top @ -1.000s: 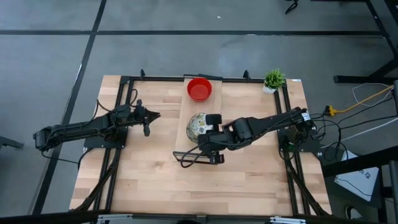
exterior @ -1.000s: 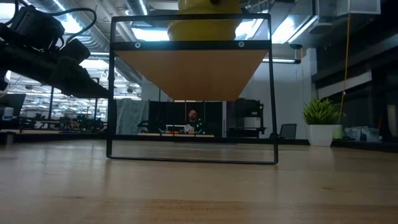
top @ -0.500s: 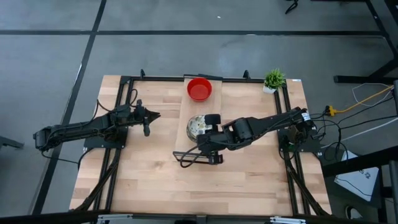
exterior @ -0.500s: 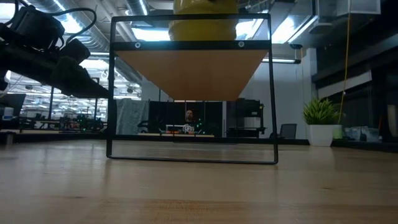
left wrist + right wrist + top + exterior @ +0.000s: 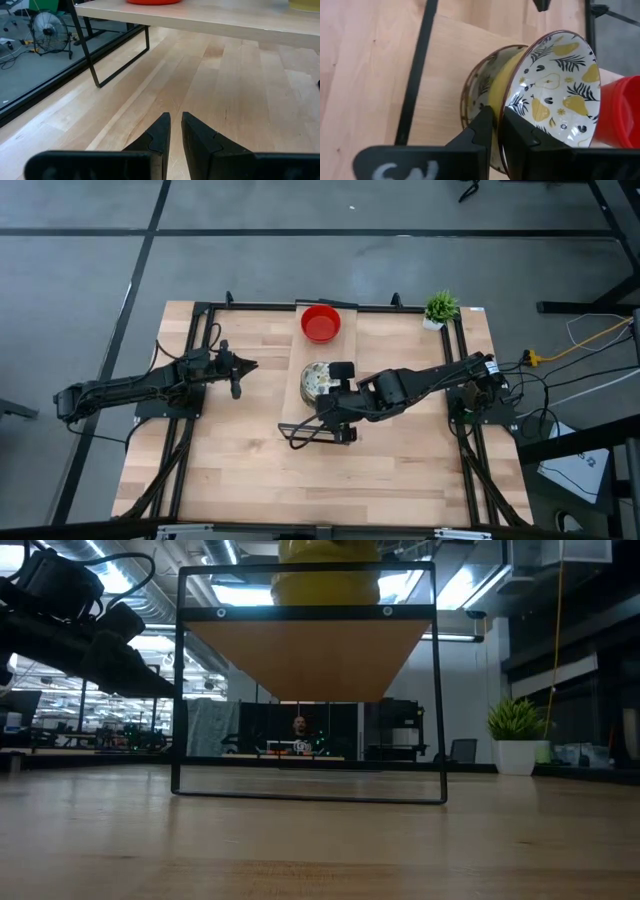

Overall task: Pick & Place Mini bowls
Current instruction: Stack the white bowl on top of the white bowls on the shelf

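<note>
A patterned mini bowl [image 5: 555,85], white inside with yellow pears and dark leaves and yellow outside, is tilted in my right gripper [image 5: 496,127], which is shut on it. Under it another patterned bowl [image 5: 472,97] sits on the raised wooden shelf [image 5: 345,345]. From above, this bowl [image 5: 318,378] shows beside my right gripper [image 5: 336,383]. The red bowls [image 5: 321,323] stand stacked at the shelf's far end. My left gripper [image 5: 243,367], shut, hovers over the table left of the shelf. The low view shows yellow bowl undersides [image 5: 328,570] above the shelf. My right gripper pinches the patterned bowl's rim [image 5: 507,107], one finger on the white inside and one on the yellow outside wall. The bowl is tipped up on edge, its inside facing the red bowls, and leans above the bowl beneath it.
A small potted green plant [image 5: 440,307] stands at the table's far right corner. The shelf's black frame legs [image 5: 180,690] rise from the table, with one bar [image 5: 417,75] beside the bowls. A room with a person [image 5: 299,725] lies beyond the table.
My right gripper has shifted a little toward the table's left with the patterned bowl, and the bowl now shows smaller from above, tipped more on edge. The person in the background has moved slightly.
</note>
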Motion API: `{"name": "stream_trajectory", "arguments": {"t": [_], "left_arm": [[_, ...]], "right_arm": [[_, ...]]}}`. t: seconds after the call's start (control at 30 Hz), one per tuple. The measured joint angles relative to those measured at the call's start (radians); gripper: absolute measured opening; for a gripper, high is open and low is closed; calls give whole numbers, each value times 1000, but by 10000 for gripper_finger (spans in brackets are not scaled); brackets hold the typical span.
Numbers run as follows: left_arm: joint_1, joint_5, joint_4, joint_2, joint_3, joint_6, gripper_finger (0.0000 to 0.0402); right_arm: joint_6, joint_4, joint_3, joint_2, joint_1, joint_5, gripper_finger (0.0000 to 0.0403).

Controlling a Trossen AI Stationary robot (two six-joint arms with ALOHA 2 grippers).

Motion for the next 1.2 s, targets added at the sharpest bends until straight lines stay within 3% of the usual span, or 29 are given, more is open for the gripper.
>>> {"name": "stream_trajectory", "arguments": {"t": [1.2], "left_arm": [[0, 0, 0, 0, 0, 0, 43]], "right_arm": [[11, -18, 1, 43, -25, -39, 37]]}}
